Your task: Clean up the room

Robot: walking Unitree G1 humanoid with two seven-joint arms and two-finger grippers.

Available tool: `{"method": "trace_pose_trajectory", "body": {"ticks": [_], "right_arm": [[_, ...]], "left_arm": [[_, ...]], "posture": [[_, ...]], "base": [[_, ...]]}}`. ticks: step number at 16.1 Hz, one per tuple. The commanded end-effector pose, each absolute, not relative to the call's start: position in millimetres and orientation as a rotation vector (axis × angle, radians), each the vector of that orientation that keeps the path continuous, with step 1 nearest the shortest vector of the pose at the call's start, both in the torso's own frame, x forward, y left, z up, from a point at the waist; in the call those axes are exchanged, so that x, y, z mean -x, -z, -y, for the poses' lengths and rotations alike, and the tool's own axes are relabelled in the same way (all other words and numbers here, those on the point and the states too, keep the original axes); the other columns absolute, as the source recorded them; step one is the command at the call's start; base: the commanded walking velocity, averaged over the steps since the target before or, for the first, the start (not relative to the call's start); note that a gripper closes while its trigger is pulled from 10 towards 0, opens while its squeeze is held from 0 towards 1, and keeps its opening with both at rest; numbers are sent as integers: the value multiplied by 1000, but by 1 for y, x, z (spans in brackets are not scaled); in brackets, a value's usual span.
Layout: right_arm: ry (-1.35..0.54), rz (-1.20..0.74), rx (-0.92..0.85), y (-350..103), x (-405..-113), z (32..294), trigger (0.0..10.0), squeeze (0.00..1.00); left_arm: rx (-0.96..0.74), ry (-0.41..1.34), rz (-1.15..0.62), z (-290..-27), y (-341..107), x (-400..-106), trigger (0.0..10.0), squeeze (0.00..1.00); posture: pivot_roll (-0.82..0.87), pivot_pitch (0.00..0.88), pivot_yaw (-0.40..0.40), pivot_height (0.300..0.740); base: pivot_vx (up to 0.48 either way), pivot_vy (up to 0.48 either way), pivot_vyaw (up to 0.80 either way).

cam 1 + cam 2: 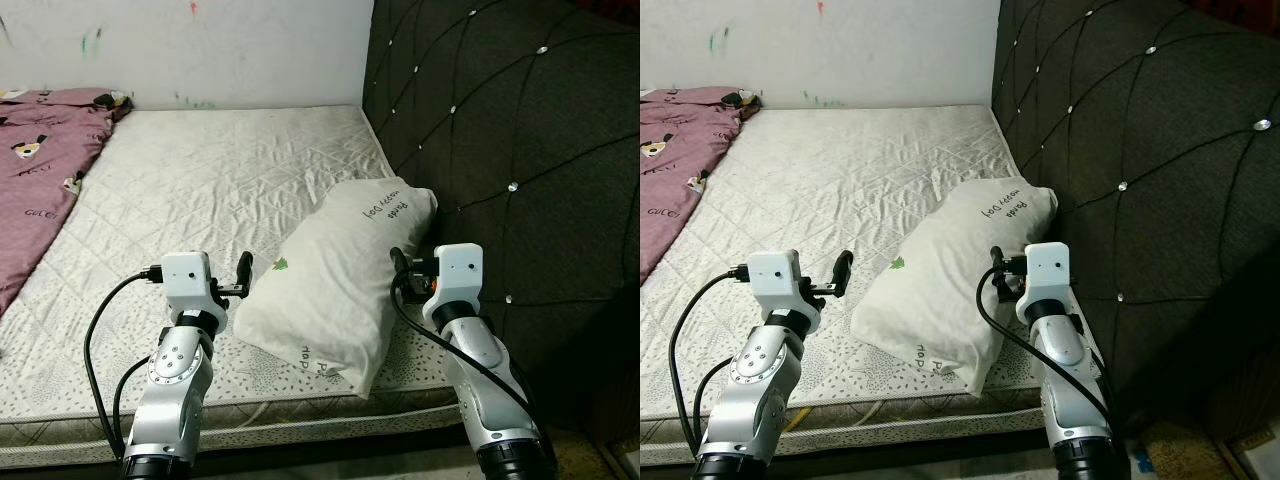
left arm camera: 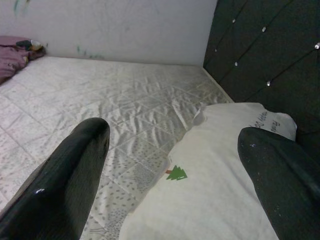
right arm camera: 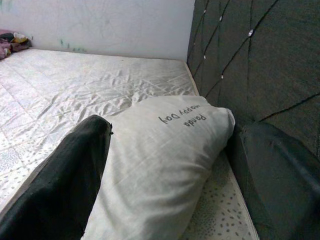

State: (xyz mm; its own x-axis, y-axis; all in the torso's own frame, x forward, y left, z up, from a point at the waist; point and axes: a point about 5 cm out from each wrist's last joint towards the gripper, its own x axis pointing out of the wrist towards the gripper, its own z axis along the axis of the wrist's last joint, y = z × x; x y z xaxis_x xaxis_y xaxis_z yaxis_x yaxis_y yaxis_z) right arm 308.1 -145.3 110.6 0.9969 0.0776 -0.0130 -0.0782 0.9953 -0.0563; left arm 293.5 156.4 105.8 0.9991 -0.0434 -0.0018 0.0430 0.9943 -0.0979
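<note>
The left end effector point(image 1: 244, 275) is held just off the near-left corner of a white pillow point(image 1: 335, 275), its two black fingers point(image 2: 70, 175) spread wide apart with nothing gripped between them; in the left wrist view one finger is seen over the mattress and the other over the pillow's near edge. The right end effector point(image 3: 165, 175) is raised at the pillow's near-right side, beside the headboard, and its fingers point(image 3: 65, 175) are likewise parted wide and empty, one finger shown against the pillow's left flank and the other low between pillow and headboard.

The pillow is laid slantwise on the right part of the bed, its far end pressed close to the dark tufted headboard point(image 1: 500, 130) and its near end close to the mattress's front edge. A small green tree mark point(image 2: 175, 173) and dark lettering point(image 3: 182, 119) are printed on its cover.

The bare quilted mattress point(image 1: 200, 190) is spread to the left and far side, creased in places. A maroon patterned blanket point(image 1: 40, 160) is bunched along the far-left edge of the bed. A pale wall point(image 1: 200, 50) flecked with small colour marks is seen behind the bed.
</note>
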Motion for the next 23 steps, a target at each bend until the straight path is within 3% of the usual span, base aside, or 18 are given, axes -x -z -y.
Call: {"method": "trace_pose_trajectory", "body": {"ticks": [1, 4, 8, 18, 23], "right_arm": [[-79, 8, 52, -115, -310, 144, 10000, 0], [-87, 0, 68, -113, -309, 144, 10000, 0], [-76, -2, 67, -112, -310, 144, 10000, 0], [-53, -24, 3, -109, -310, 147, 10000, 0], [-63, -29, 12, -108, -310, 145, 10000, 0]], "left_arm": [[95, 40, -2, -156, -106, -294, 10000, 0], [98, 46, -7, -153, -105, -294, 10000, 0], [97, 55, -5, -151, -106, -295, 10000, 0], [114, 45, -15, -151, -105, -296, 10000, 0], [109, 44, -16, -152, -105, -296, 10000, 0]], "posture": [[-29, 33, 10, 740], [-27, 37, 7, 740], [-24, 42, 9, 740], [-23, 44, 5, 740], [-20, 38, 1, 740]], "base": [[0, 0, 0], [0, 0, 0], [0, 0, 759], [0, 0, 0], [0, 0, -596]]}}
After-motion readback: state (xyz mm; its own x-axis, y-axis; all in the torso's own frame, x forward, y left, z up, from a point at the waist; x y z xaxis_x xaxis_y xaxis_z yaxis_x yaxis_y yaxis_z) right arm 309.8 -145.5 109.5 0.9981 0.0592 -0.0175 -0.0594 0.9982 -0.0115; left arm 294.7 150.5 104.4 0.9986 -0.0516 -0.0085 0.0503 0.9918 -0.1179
